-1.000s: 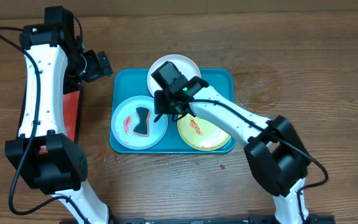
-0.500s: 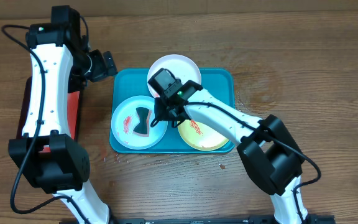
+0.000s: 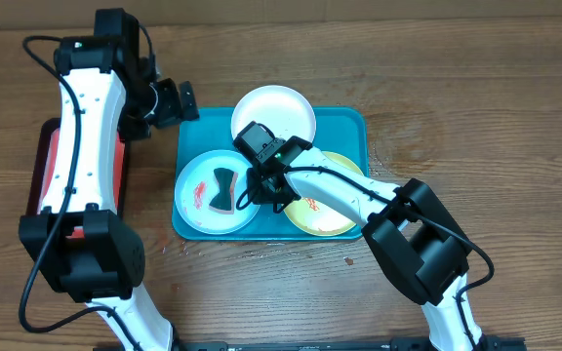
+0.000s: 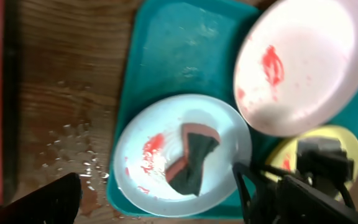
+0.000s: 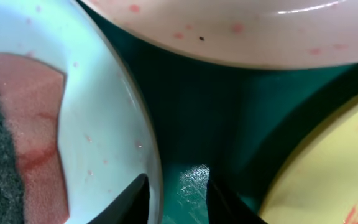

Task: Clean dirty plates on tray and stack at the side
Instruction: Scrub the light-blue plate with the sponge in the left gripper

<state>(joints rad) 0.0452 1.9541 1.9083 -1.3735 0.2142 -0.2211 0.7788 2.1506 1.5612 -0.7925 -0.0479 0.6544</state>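
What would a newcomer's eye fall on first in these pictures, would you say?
The teal tray mid-table stands out, carrying a white plate at the back, a pale blue plate front-left with a sponge on it and a yellow plate front-right, all smeared red. Next, the right gripper straddling the pale blue plate's rim, while the left gripper hangs open off the tray's back-left corner, near a red tray.

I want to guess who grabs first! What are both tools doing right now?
Left tool: open, holding nothing.
Right tool: slightly open at the pale blue plate's rim, gripping nothing.
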